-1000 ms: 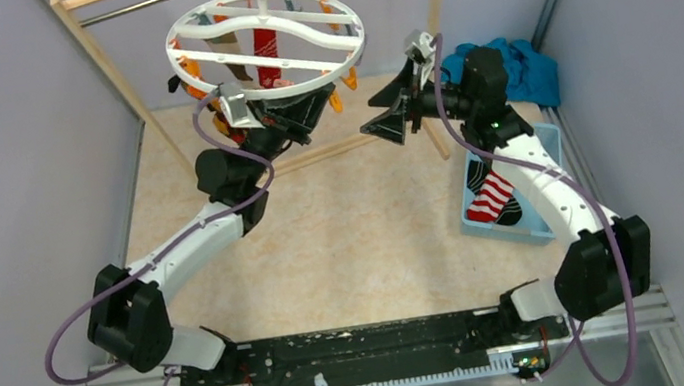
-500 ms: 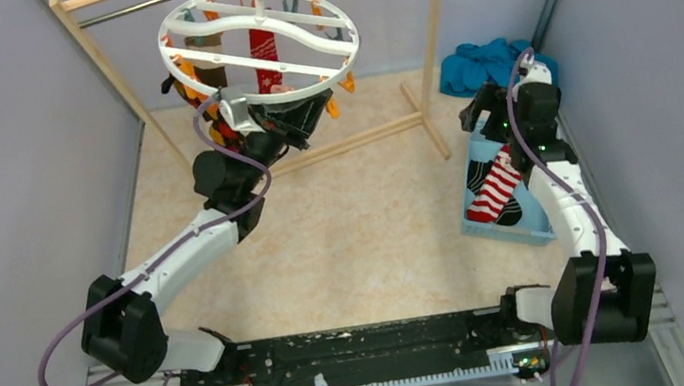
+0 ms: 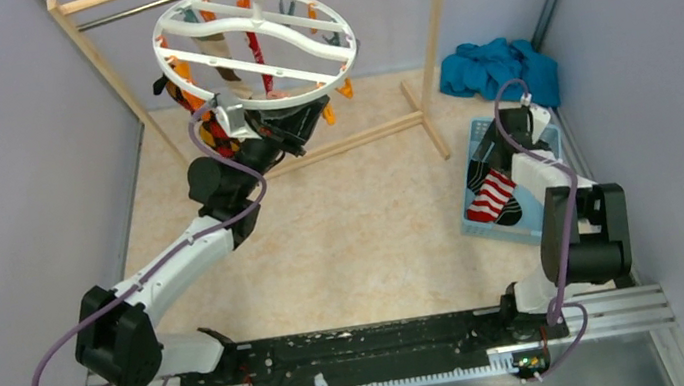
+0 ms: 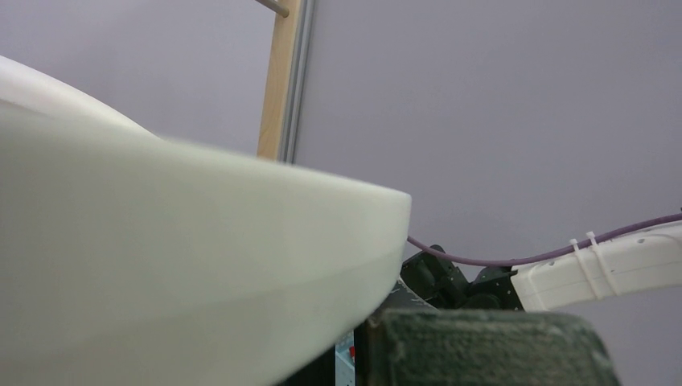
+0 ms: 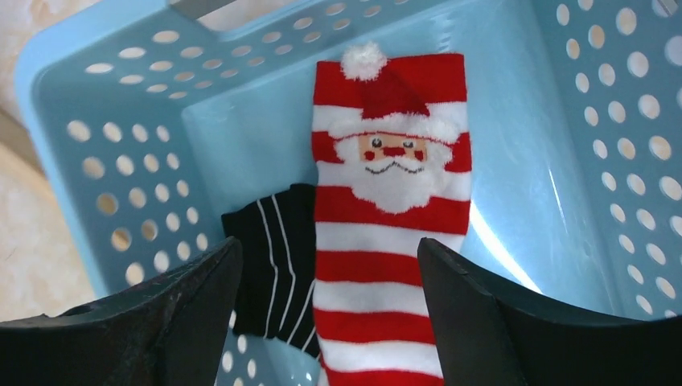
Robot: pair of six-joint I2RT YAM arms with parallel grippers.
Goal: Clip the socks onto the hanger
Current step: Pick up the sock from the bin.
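The white ring hanger (image 3: 333, 69) hangs at the back left with orange and teal clips. A red patterned sock (image 3: 261, 63) and a dark argyle sock (image 3: 219, 137) hang from it. My left gripper (image 3: 292, 119) is under the ring's near edge, shut on the rim, which fills the left wrist view (image 4: 161, 265). My right gripper (image 5: 328, 249) is open and points down into the blue basket (image 5: 121, 161). It hovers just above the red-and-white striped Santa sock (image 5: 386, 201) and the black thin-striped sock (image 5: 273, 249) beside it. Both socks also show from above (image 3: 490, 197).
The blue basket (image 3: 524, 226) lies at the right wall. A teal-blue cloth heap (image 3: 497, 65) lies behind it. The wooden rack's post (image 3: 435, 18) and floor bar (image 3: 361, 140) stand between hanger and basket. Grey walls close both sides.
My right arm has swung away from the hanger, right and down, until its open gripper is over the basket. My left gripper and the hanger have barely moved.
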